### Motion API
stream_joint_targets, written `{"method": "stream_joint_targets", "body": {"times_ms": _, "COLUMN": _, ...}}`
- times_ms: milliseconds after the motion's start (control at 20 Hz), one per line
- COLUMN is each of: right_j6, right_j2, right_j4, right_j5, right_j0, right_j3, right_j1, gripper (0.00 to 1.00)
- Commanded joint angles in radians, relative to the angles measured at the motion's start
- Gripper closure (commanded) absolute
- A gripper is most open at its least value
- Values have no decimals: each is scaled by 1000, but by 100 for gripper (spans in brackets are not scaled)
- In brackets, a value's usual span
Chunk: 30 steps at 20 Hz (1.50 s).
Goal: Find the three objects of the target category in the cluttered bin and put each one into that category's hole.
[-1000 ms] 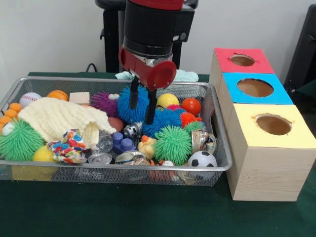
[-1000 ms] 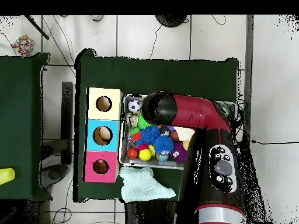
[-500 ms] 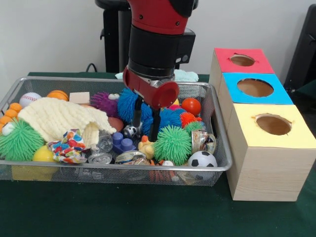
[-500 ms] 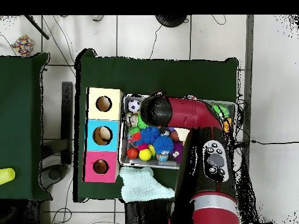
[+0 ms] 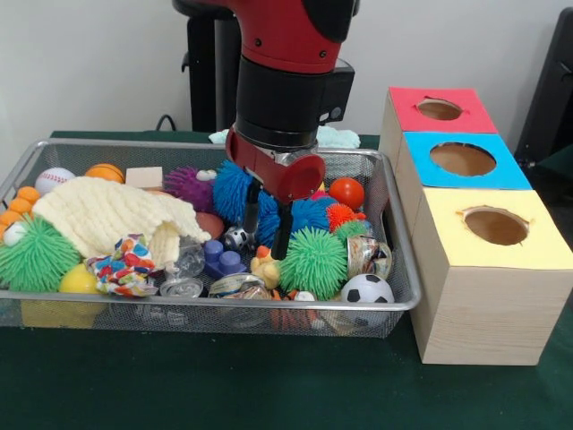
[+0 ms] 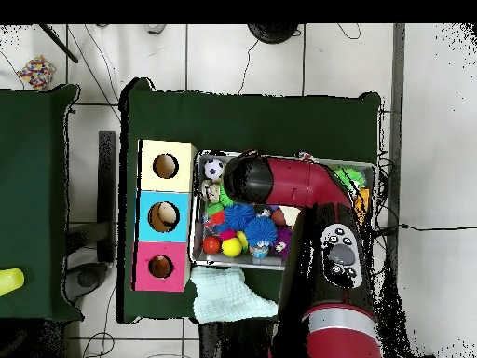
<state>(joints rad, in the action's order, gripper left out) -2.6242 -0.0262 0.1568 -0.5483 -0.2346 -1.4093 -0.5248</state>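
Front view: you have the gripper [image 5: 267, 228] down inside the wire bin [image 5: 394, 296], its two dark fingers [image 5: 283, 231] standing apart and open, in front of a blue spiky ball [image 5: 300, 215] without closing on it. A green spiky ball [image 5: 313, 262] sits just at four o'clock of the fingertips, and a second blue spiky ball [image 5: 229, 190] at ten o'clock. Around them you can see a red ball [image 5: 346, 192], a soccer ball [image 5: 367, 289] in the near corner at five o'clock, a purple block [image 5: 222, 260], a cream knit cloth [image 5: 107, 215] covering the nine o'clock half, another green spiky ball [image 5: 36, 256] at the bin's eight o'clock end, and a baseball [image 5: 54, 179] at ten o'clock. At three o'clock of the bin stand three boxes touching in a row: yellow box [image 5: 483, 278] nearest, blue box [image 5: 466, 161] next, red box [image 5: 439, 112] farthest, each with a round hole on top. The bin is packed; bare green table [image 5: 179, 385] lies along six o'clock.

Overhead view: the arm [image 6: 307, 186] hides much of the bin. You see the boxes at nine o'clock of it, the soccer ball [image 6: 214, 169] near the yellow box [image 6: 166, 166], and a pale cloth [image 6: 233, 296] on the table at six o'clock of the bin. Open table lies at twelve o'clock.
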Motion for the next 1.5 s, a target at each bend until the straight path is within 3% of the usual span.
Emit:
{"method": "stream_joint_targets", "body": {"times_ms": 50, "right_j6": 27, "right_j2": 63, "right_j4": 22, "right_j5": 15, "right_j0": -19, "right_j3": -96, "right_j1": 48, "gripper": 0}}
{"method": "stream_joint_targets", "body": {"times_ms": 700, "right_j6": -10, "right_j2": 50, "right_j4": 28, "right_j5": 56, "right_j0": 1, "right_j3": -74, "right_j1": 101, "gripper": 0}}
{"method": "stream_joint_targets", "body": {"times_ms": 1200, "right_j6": -22, "right_j2": 58, "right_j4": 33, "right_j5": 166, "right_j0": -2, "right_j3": -55, "right_j1": 187, "gripper": 0}}
{"method": "stream_joint_targets", "body": {"times_ms": 1500, "right_j6": -2, "right_j2": 44, "right_j4": 32, "right_j5": 145, "right_j0": 5, "right_j3": -54, "right_j1": 192, "gripper": 0}}
